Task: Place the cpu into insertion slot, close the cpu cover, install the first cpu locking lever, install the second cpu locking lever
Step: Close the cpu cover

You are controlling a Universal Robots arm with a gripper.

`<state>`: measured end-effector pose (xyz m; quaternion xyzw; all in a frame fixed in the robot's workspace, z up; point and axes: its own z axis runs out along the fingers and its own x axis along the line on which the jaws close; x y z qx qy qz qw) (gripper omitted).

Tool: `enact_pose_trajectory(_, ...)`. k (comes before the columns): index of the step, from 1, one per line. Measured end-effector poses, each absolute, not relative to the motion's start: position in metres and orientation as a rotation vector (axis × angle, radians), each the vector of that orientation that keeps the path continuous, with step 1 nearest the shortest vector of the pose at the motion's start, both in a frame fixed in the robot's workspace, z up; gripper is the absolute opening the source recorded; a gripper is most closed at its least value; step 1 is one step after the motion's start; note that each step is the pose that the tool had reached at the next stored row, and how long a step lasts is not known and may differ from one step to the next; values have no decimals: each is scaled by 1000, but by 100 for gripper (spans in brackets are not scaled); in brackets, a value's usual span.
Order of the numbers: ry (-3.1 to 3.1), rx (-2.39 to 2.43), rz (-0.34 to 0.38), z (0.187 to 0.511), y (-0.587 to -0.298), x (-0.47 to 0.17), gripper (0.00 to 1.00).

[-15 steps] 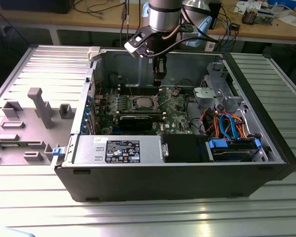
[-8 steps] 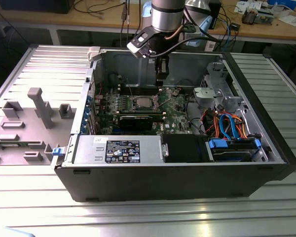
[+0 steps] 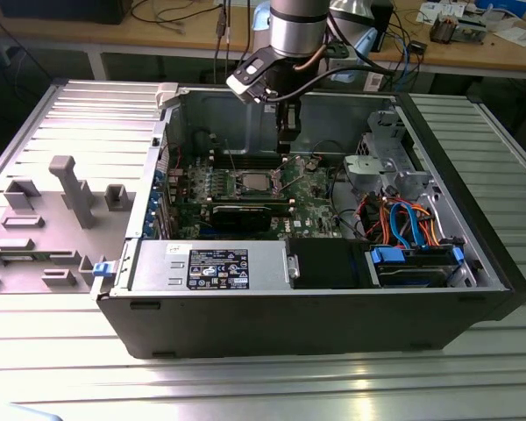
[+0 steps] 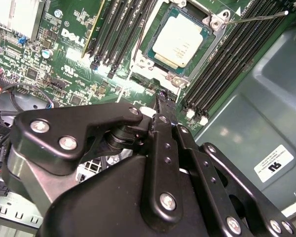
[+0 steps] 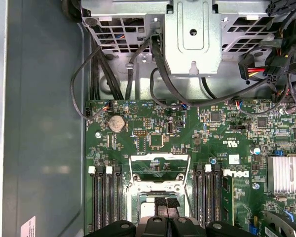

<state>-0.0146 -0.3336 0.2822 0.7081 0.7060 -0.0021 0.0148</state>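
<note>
The small square cpu with a silver-grey metal top (image 4: 180, 40) lies flat in the square insertion slot with its shiny metal rim (image 4: 205, 52). Its top faces up and its edges run parallel to the long black memory slots (image 5: 106, 197) on either side. Being square, it has no long axis to speak of. The thin silver cpu cover frame (image 5: 160, 157) stands tipped open just beyond the slot, on the side towards the grey metal drive cage (image 3: 386, 167). A thin wire locking lever (image 4: 256, 19) juts out free beside the slot.

The black hand (image 5: 166, 202) hangs straight down by the raised cover, off to the chip's side and well above the board. Its two fingers are pressed together, with nothing visible between them.

All this sits on the green circuit board (image 5: 212, 138) inside a black computer case (image 3: 333, 324). The case lies open on its side on a ribbed aluminium surface (image 3: 245, 386). A grey moulded fixture (image 3: 61, 210) lies on that surface at the exterior view's left, and a wooden bench strewn with cables (image 3: 158, 35) runs along the far side of the room.

Room is tight around the slot. The memory slots flank it, the raised cover stands on one side, and a silver power supply box (image 3: 210, 263) lies along the near wall of the case. Above the chip the case is open.
</note>
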Motion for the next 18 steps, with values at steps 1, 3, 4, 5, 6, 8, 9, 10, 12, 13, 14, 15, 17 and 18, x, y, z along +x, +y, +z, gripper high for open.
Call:
enact_pose_trajectory(1,2197,2204,-6,282,-334,-15,11)
enact_pose_trajectory(3,2197,2204,-6,282,-334,-15,11)
enact_pose_trajectory(4,2197,2204,-6,282,-334,-15,11)
enact_pose_trajectory(5,2197,2204,-6,282,-334,-14,11)
enact_pose_trajectory(6,2198,2203,-7,282,-334,-14,11)
enact_pose_trajectory(8,2197,2204,-6,281,-334,-12,11)
enact_pose_trajectory(9,2197,2204,-7,281,-334,-11,11)
enact_pose_trajectory(10,2197,2204,-6,281,-334,-9,11)
enact_pose_trajectory(12,2197,2204,-6,281,-334,-6,11)
enact_pose_trajectory(13,2197,2204,-6,280,-334,-4,11)
enact_pose_trajectory(14,2197,2204,-6,280,-334,-2,11)
enact_pose_trajectory(15,2198,2204,-6,279,-334,-1,11)
enact_pose_trajectory(17,2199,2202,-6,277,-334,4,11)
enact_pose_trajectory(18,2202,2199,-7,276,-334,9,11)
